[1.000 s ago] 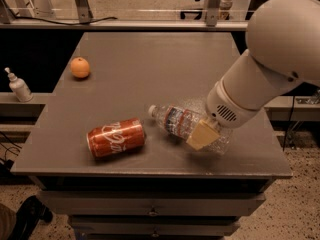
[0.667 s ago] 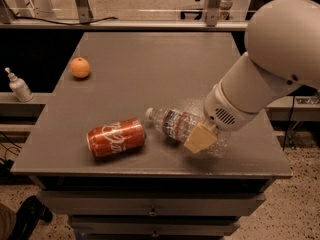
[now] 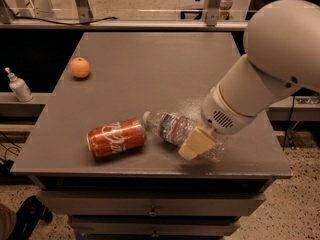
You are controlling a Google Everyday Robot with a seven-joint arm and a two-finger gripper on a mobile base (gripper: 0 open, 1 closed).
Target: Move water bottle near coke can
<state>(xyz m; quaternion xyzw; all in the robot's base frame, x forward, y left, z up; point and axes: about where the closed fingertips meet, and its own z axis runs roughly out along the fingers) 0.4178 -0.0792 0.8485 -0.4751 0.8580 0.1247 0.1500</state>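
— What has moved since a second ago?

— The water bottle (image 3: 172, 128) has slid a little to the left, along with the end effector (image 3: 198, 142). Its pale cap is now just beside the coke can (image 3: 116, 137). The can itself has not shifted.

— Take me across from the left.

— Off the worktop (image 3: 150, 59), on a lower ledge at the far left, a small white pump bottle (image 3: 19, 86) stands upright. An orange (image 3: 80, 67) sits near the worktop's left edge, well apart from everything else. Toward the front, the red can lies on its side, script facing up. Right of it the clear bottle also lies on its side, cap pointing at the can's right end and body running off to the right and slightly forward.

— And the end effector?

— It is low over the bottle's thick end, near the front edge, and is opening around the bottle. One pale finger (image 3: 192, 146) is on the near side; the other is hidden behind. The bulky white arm (image 3: 270, 69) comes down to it from the upper right.
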